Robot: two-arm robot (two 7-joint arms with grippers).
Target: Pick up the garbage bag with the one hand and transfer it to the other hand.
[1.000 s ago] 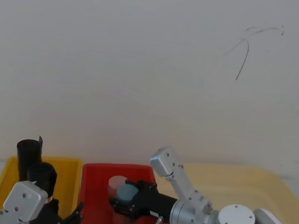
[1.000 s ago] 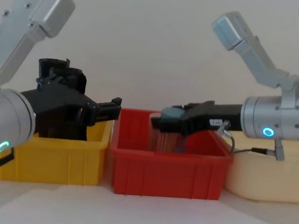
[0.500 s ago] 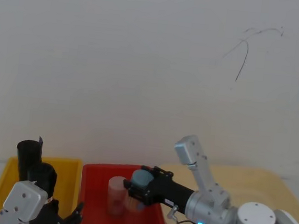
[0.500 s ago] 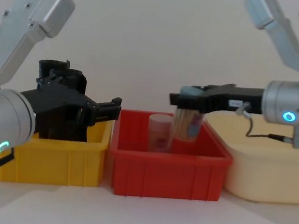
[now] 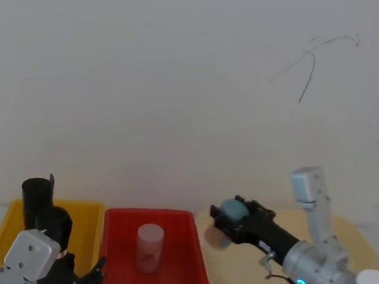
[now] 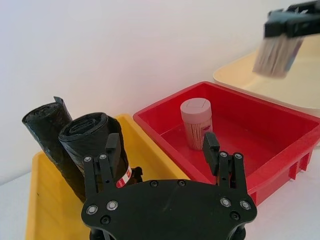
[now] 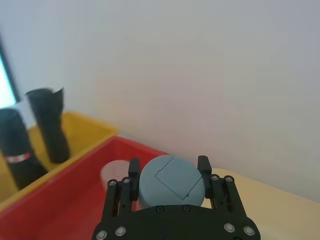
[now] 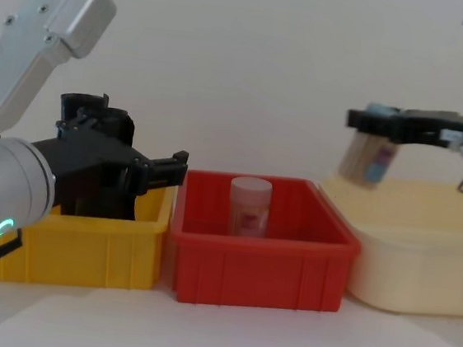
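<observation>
Left wrist view: garbage bag just beyond spread left jaws.

Looks down from the head, level across from the chest, close from behind the left gripper and right gripper, all sharing the red bin.
</observation>
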